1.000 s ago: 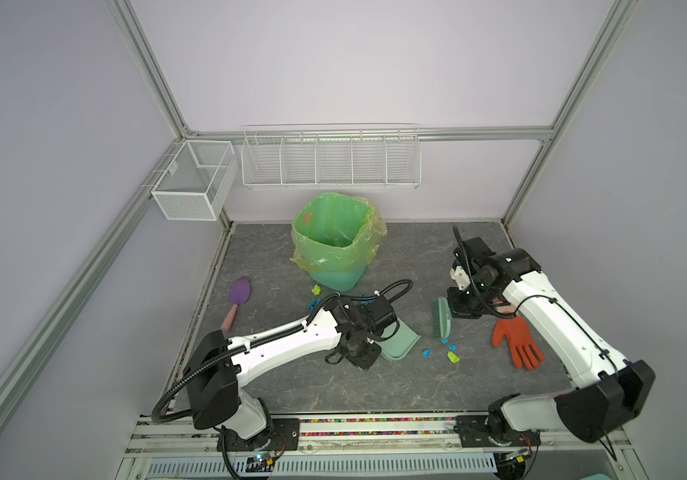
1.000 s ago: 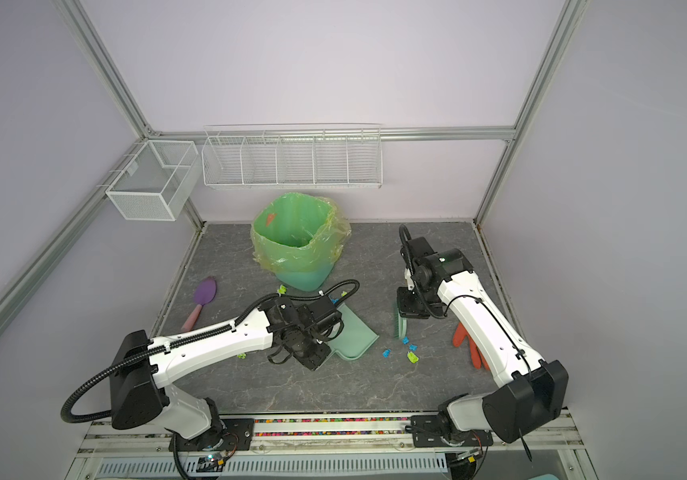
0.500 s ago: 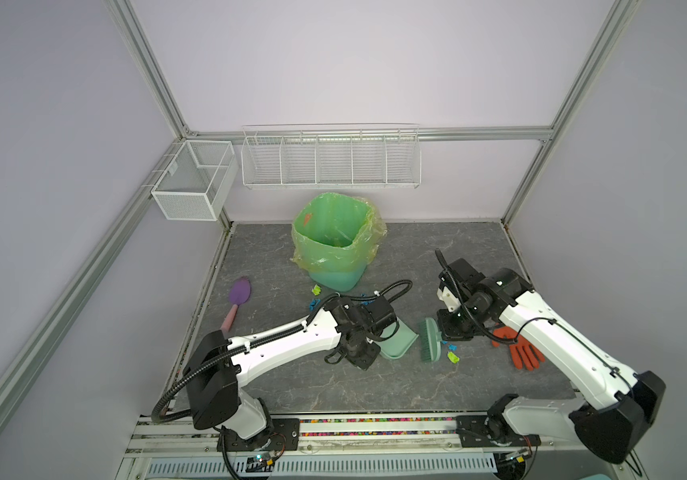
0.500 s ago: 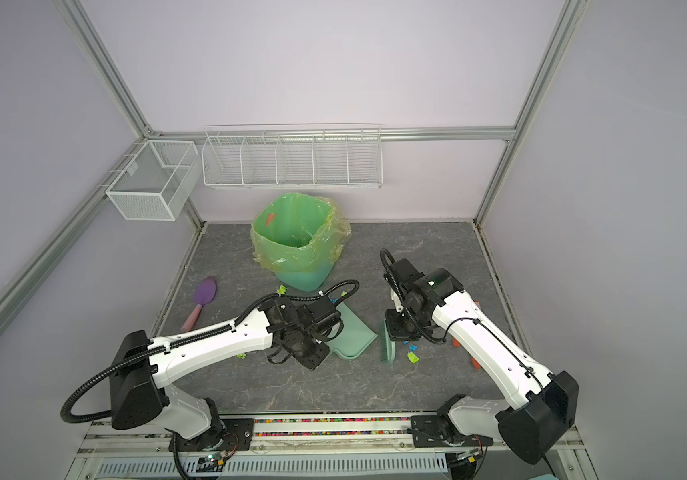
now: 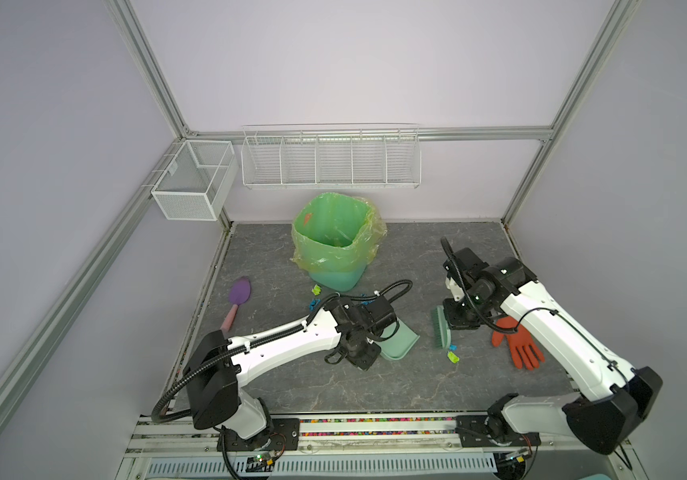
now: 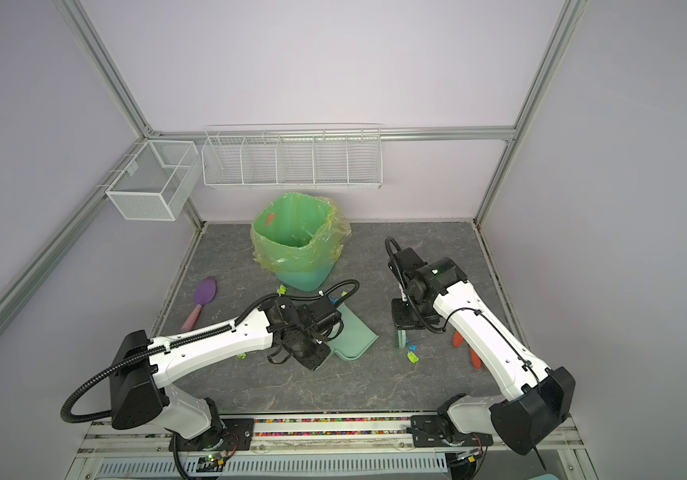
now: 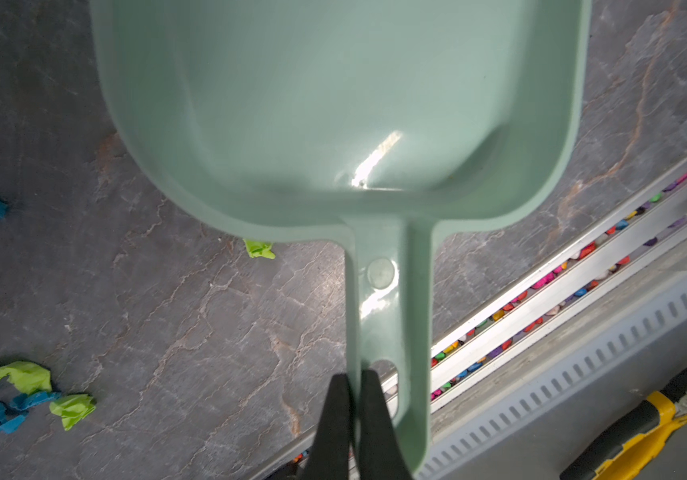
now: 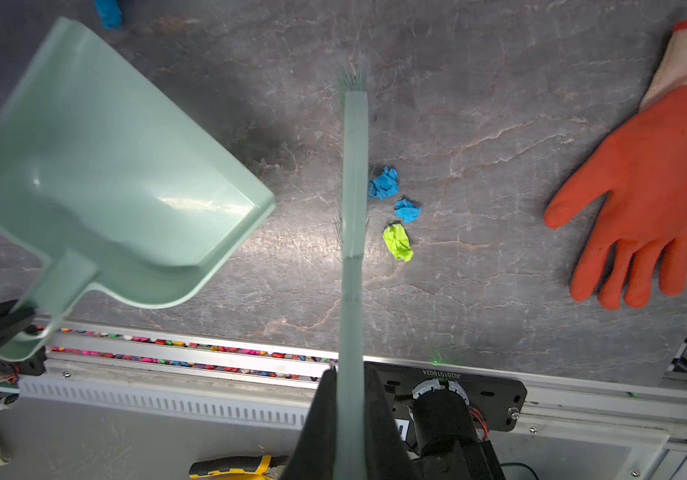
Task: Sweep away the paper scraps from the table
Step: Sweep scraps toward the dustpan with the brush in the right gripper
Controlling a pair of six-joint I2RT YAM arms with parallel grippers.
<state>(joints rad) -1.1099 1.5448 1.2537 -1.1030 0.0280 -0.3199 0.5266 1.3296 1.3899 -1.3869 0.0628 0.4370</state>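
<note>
We find the left gripper (image 7: 354, 380) clamped on the dustpan (image 7: 333, 104) handle and the right gripper (image 8: 350, 376) clamped on the brush (image 8: 354, 166) handle. Paper scraps (image 8: 384, 183) lie on the table (image 8: 499, 104) just beside the brush. More lie near the bin (image 5: 335, 276).

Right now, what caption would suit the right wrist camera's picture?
Right hand grips a green brush beside three paper scraps, dustpan across from them, orange glove nearby.

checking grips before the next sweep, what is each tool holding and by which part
The left tool clamps the dustpan near the end of its handle; the right tool clamps the brush by its handle end.
</note>
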